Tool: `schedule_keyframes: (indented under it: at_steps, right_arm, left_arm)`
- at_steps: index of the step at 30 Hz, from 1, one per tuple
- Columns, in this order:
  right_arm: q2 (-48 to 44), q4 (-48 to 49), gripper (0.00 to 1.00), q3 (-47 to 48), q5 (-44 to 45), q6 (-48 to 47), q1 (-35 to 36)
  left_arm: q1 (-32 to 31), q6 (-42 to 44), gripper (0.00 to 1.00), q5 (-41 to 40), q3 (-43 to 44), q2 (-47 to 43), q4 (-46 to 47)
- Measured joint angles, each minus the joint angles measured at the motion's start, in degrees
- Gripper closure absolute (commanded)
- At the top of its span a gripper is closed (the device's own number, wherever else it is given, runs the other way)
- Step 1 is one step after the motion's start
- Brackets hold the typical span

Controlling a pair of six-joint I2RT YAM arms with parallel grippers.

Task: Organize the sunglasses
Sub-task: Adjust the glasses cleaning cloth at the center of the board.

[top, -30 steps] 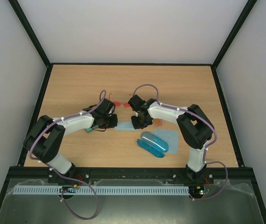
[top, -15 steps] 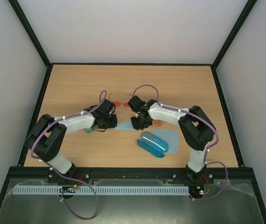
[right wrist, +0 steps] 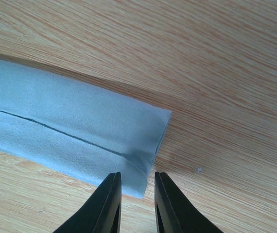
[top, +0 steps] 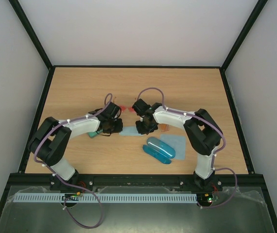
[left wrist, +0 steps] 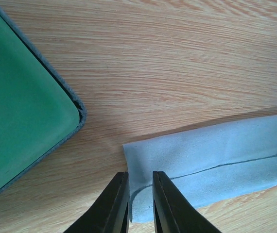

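The blue case (top: pixel 159 149) and flat cloth (top: pixel 177 141) are lying unmoved; only the left arm's elbow (top: pixel 51 141) is sitting slightly further in than before. The left claw (left wrist: pixel 139 178) and right claw (right wrist: pixel 136 178) are standing slightly apart, straddling opposite ends of the folded cloth (left wrist: pixel 211 160). The orange sunglasses (top: pixel 165 128) are peeking half-hidden beside the right arm (top: pixel 175 117); the red-pink sunglasses (top: pixel 124 107) are lying beyond the folded cloth, tiny and blurred

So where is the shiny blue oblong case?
In the top view, the shiny blue oblong case lies right of centre, toward the near edge of the table, at the left edge of the flat pale blue cloth.
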Motion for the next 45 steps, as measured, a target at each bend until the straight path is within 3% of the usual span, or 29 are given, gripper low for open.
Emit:
schedule_keyframes:
  at_steps: [14, 26, 45]
  right_arm:
    - [1.3, 0.1, 0.81, 0.3, 0.2, 0.0, 0.0]
    - [1.7, 0.4, 0.96, 1.6, 0.4, -0.2, 0.0]
    - [1.6, 0.4, 0.92, 1.6, 0.5, -0.2, 0.0]
  left_arm:
    - [-0.3, 0.0, 0.9, -0.1, 0.0, 1.8, 0.0]
    - [-0.4, 0.0, 0.98, -0.4, 0.0, 1.9, 0.1]
    - [-1.6, -0.8, 0.98, -2.1, -1.6, -4.7, 0.9]
